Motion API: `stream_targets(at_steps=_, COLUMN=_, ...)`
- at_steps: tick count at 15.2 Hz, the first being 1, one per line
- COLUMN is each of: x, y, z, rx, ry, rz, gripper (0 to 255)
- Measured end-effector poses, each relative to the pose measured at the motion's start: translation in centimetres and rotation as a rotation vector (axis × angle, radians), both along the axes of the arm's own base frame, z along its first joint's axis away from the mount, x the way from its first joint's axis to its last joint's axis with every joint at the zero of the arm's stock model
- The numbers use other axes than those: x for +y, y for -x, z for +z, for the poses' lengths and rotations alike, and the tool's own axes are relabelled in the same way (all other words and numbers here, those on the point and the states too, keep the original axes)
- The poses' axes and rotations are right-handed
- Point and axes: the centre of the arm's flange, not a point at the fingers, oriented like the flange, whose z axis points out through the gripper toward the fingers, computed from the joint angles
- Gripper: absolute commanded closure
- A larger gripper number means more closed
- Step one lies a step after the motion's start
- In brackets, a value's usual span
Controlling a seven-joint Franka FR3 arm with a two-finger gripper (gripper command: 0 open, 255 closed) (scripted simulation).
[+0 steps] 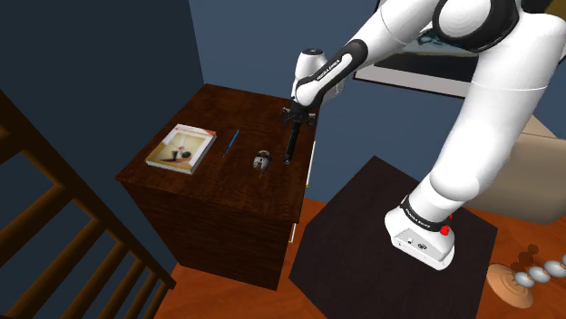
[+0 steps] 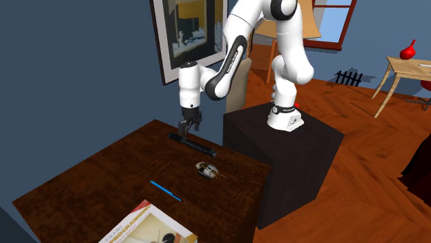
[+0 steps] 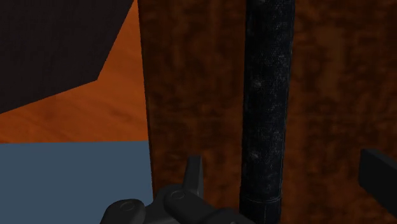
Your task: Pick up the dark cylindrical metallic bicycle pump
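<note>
Gripper (image 2: 188,128) hangs low over one end of the pump (image 2: 195,146), the end towards the wall. It is open: in the wrist view one black finger (image 3: 380,179) stands clear of the barrel, so nothing is held. The pump lies flat on the tabletop (image 2: 103,172), close to and along the edge nearest the stand (image 2: 304,148).

The main risk seems to be the off-centre hold. Clasped near its end, the long barrel would likely droop or twist in the fingers on the lift. A round, smooth barrel may also roll if one finger touches first, and the edge is close enough for it to drop to the floor.
</note>
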Motion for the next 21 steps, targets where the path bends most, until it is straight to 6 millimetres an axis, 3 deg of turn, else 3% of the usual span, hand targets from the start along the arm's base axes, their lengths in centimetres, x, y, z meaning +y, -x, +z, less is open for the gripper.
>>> stream_targets(at_steps=9, x=-0.3, y=-0.7, z=-5.1, rx=0.000, ry=-0.001, rz=-0.046, gripper=0)
stream_targets(at_steps=10, x=-0.3, y=-0.7, z=-5.3, rx=0.000, ry=-0.001, rz=-0.046, gripper=255)
stream_targets(at_steps=21, x=-0.3, y=-0.8, z=-5.2, rx=0.000, ry=-0.001, rz=-0.046, gripper=255)
